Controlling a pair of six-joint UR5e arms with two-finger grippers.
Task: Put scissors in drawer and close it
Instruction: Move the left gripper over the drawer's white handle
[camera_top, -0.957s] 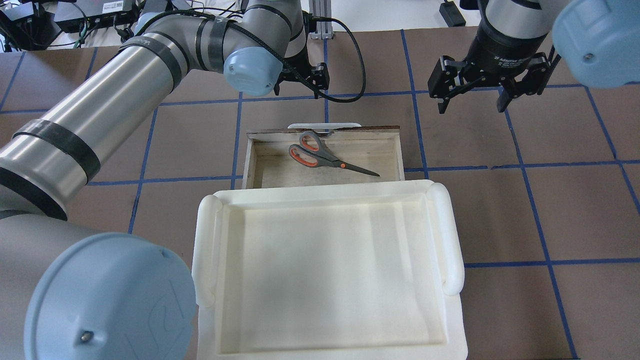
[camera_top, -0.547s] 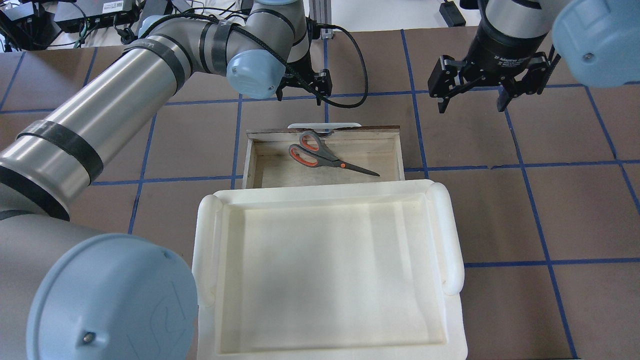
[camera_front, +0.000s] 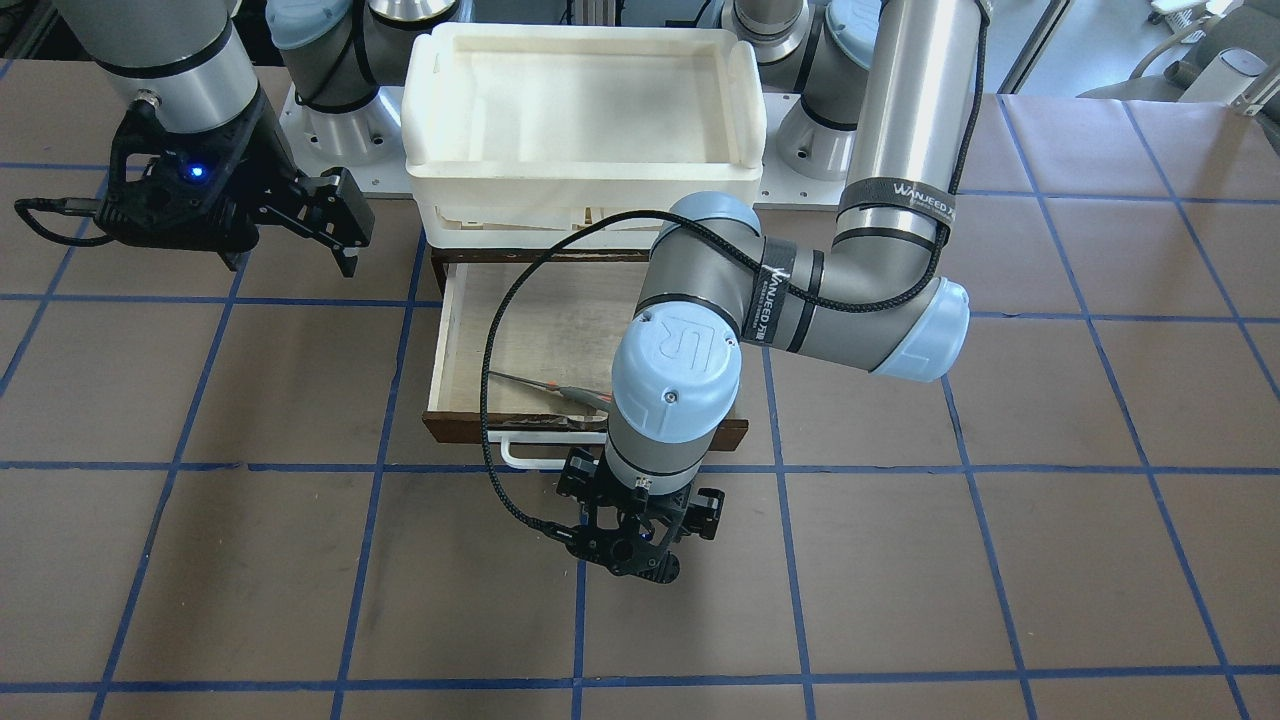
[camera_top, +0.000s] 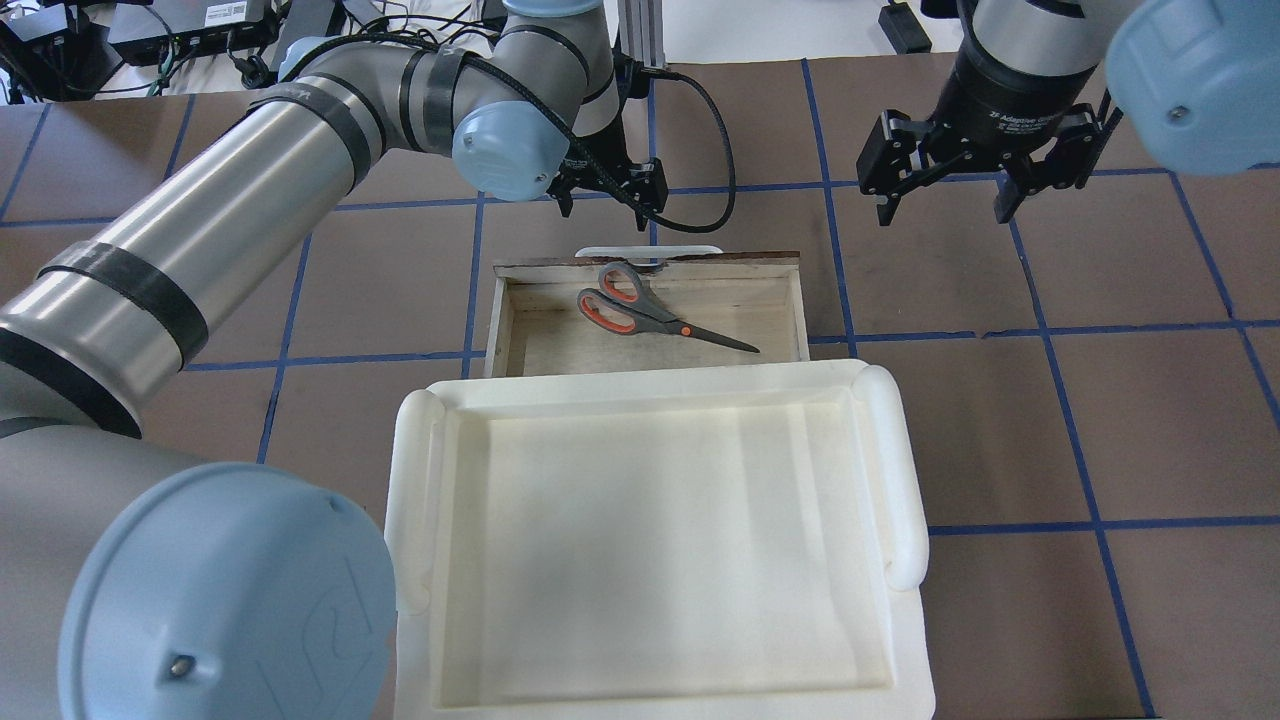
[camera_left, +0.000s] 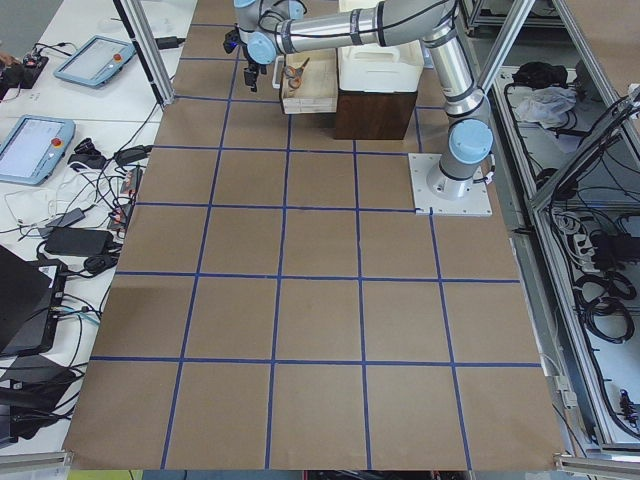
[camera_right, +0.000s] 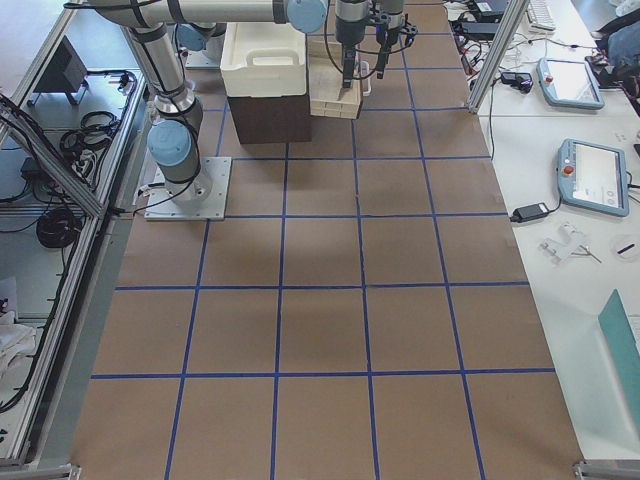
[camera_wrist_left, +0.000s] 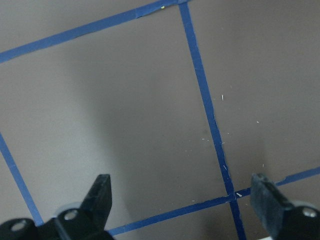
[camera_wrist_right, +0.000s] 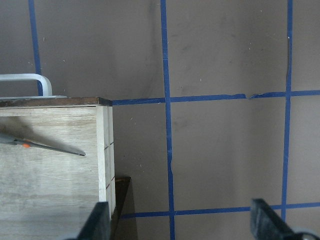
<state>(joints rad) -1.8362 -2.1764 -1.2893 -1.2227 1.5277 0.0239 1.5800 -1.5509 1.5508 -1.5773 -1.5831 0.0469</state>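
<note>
One scissors. One drawer. One tray. Two arms: left arm, right arm. Two tools: left tool, right tool. One table.

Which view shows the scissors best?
Overhead exterior: the scissors lie fully visible in the open drawer. Front-facing, the left arm hides their handles; right wrist shows only blade tips; side views are too distant.

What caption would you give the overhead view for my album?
Scissors rest inside the open wooden drawer, just beyond a white tray.
</note>
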